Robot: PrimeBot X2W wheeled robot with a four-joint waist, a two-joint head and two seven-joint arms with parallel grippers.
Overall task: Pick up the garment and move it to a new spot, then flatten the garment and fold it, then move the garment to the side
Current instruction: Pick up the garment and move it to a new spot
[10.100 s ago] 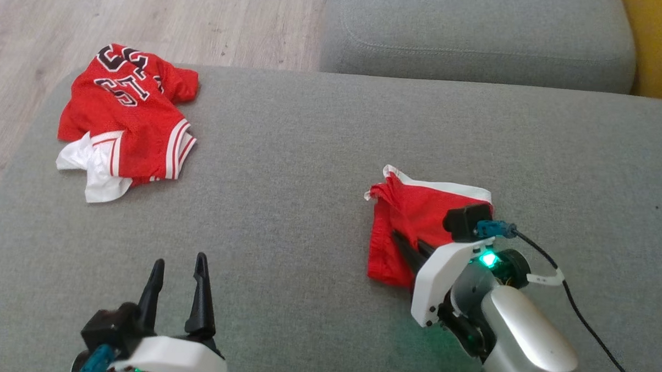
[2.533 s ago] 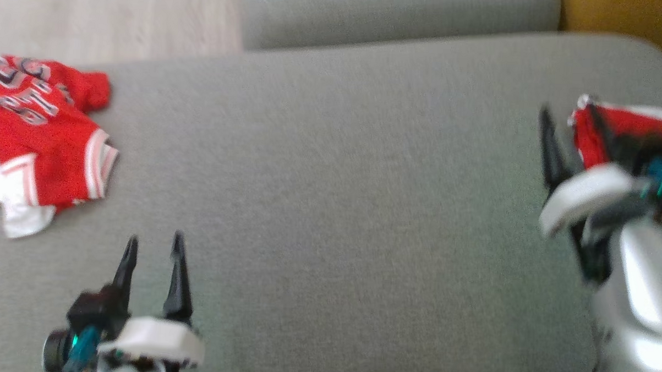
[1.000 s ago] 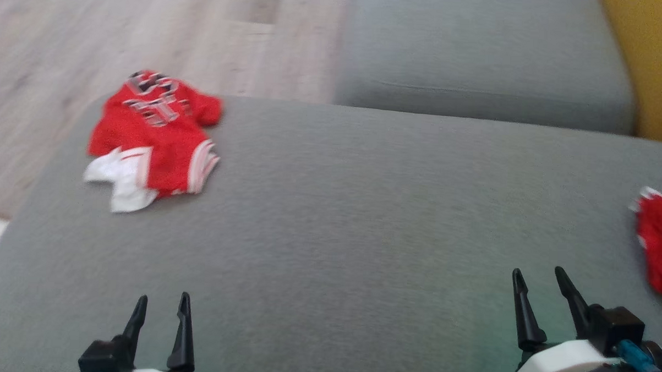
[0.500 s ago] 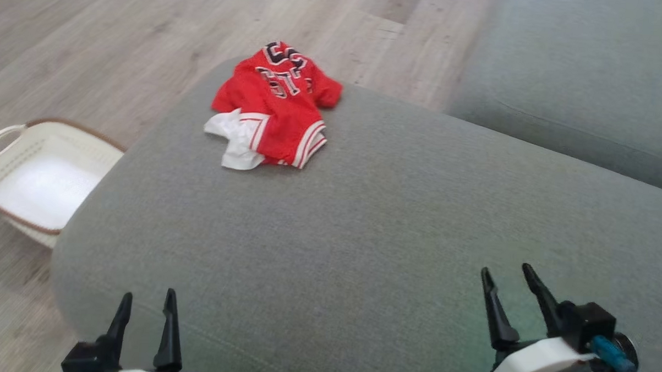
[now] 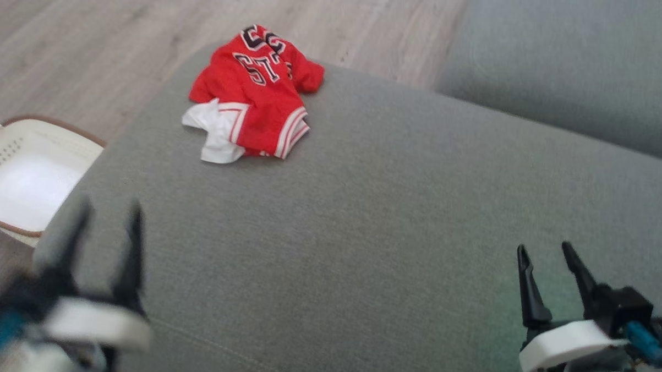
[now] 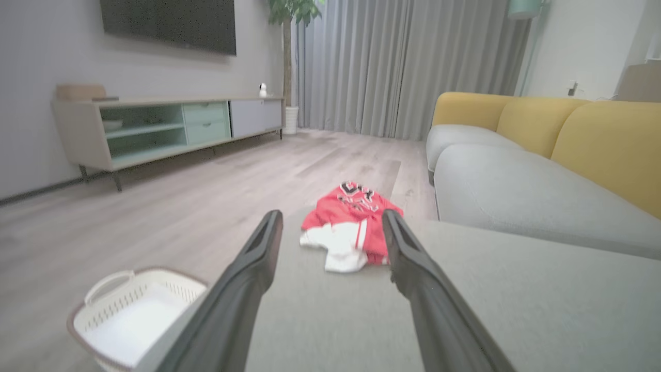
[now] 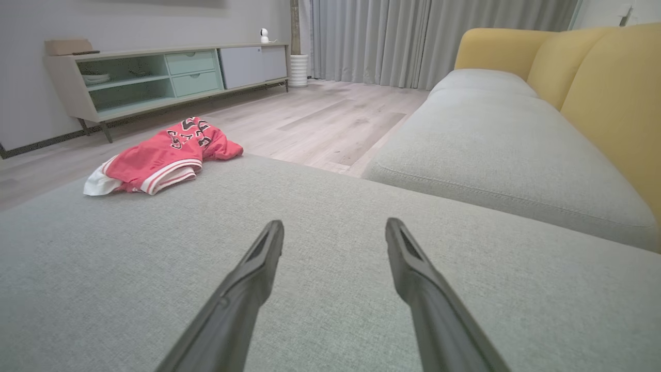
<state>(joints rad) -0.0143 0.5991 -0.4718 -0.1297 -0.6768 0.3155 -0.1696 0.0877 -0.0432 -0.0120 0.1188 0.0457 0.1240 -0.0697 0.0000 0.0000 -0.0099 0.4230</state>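
- One garment (image 5: 249,92): a red jersey with white striped trim and dark, white-edged lettering, crumpled in a loose heap, with white fabric exposed at its near edge.
- Location: far left corner of the grey seat cushion (image 5: 390,210), close to the cushion's edge.
- Two grippers: left gripper (image 5: 110,208), blurred in the head view, and right gripper (image 5: 544,251). Both have their jaws spread and empty, over the near part of the cushion, well apart from the garment.
- One white perforated basket (image 5: 7,152) stands on the wooden floor (image 5: 94,34), left of the cushion.
- One second grey cushion (image 5: 561,62) lies beyond.
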